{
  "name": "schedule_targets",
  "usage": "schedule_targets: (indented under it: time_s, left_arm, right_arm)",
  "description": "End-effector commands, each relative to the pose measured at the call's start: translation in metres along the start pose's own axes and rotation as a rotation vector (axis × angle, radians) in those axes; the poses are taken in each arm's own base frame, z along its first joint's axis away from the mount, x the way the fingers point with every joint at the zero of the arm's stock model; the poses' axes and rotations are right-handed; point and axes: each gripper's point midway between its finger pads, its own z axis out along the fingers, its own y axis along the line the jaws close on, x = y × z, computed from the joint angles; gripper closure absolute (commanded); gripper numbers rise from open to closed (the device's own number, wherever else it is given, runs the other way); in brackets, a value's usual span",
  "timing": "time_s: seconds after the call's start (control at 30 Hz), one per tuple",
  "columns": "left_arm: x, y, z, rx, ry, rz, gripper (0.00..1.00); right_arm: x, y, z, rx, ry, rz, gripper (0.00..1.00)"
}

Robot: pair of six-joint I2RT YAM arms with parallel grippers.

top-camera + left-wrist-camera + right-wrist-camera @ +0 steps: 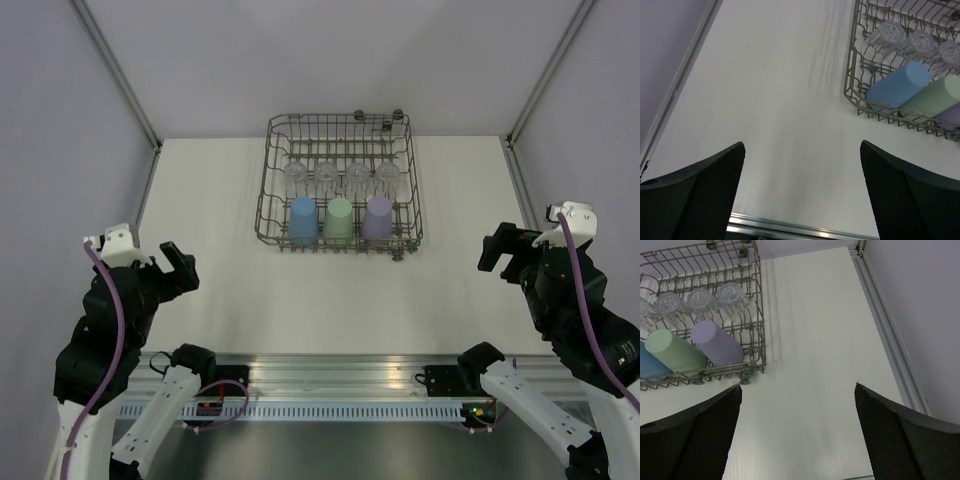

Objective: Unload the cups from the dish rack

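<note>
White tabletop, and the dish rack sits at twelve o'clock fully loaded: blue tumbler, green tumbler, lilac tumbler leaning bottoms-up along its six-o'clock rail, clear glasses just beyond, presumably propped to drain. Left gripper at eight o'clock, right gripper at four, both gaping empty, well apart from it, seemingly ready to reach.

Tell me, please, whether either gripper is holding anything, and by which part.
Nothing is held. The left gripper and right gripper both stand open and empty; the cups all sit in the dish rack.
</note>
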Motion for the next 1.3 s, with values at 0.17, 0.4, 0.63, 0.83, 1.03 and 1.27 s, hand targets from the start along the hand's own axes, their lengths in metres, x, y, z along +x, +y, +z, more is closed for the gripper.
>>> schedule_targets:
  time_s: [0.17,0.4,0.63,0.83,1.03,1.27]
  left_arm:
    - [-0.013,-0.002,0.0,0.004,-0.067,-0.064,0.0]
    - [-0.025,-0.039,0.016,0.119,-0.016,-0.087,0.0]
    - [-0.042,-0.089,0.058,0.218,0.092,-0.064,0.0]
    - [-0.037,-0.123,0.1,0.195,0.173,-0.052,0.0]
    - [-0.016,-0.184,0.137,0.179,0.228,0.052,0.0]
    - [0.01,-0.23,0.18,0.201,0.268,0.152,0.0]
  right_arm:
    - [-0.002,-0.001,-0.004,-0.007,-0.01,0.008,0.02]
    - [0.014,0.024,0.005,-0.117,0.039,0.004,0.02]
    - [0.026,0.027,0.011,-0.117,0.073,0.008,0.02]
    - [0.039,0.043,0.01,-0.203,0.106,0.03,0.02]
    - [0.042,0.047,0.005,-0.241,0.114,0.037,0.02]
    - [0.044,0.041,-0.006,-0.248,0.117,0.046,0.02]
